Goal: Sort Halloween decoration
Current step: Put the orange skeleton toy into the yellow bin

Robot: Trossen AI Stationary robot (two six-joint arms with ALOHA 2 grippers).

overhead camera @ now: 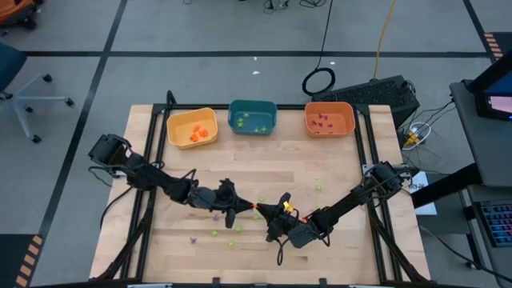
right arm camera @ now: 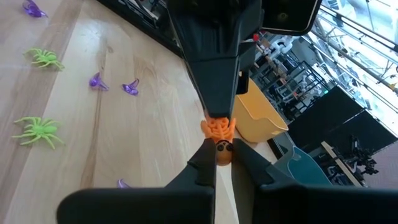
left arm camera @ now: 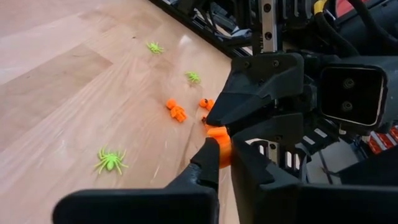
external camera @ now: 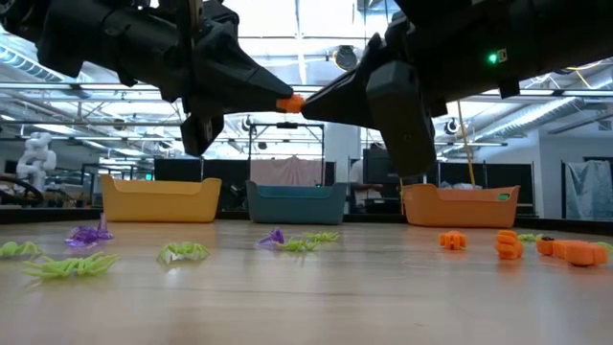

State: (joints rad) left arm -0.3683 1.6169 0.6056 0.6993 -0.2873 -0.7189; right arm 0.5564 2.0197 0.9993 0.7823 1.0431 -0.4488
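High view: overhead, straight down on the whole pale wooden table (overhead camera: 336, 240). Low view: at tabletop height, level across the wood toward the yellow plastic bin (external camera: 160, 198), teal plastic bin (external camera: 296, 202) and orange plastic bin (external camera: 460, 204) at the far edge. Both wrist views: very close, facing each other, sharing the small orange plastic trinket (left arm camera: 218, 134) between the two arms' tips.

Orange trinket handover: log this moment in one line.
phase: handover | orange trinket: pinched mid-air by both | left gripper: shut on it | right gripper: shut on it
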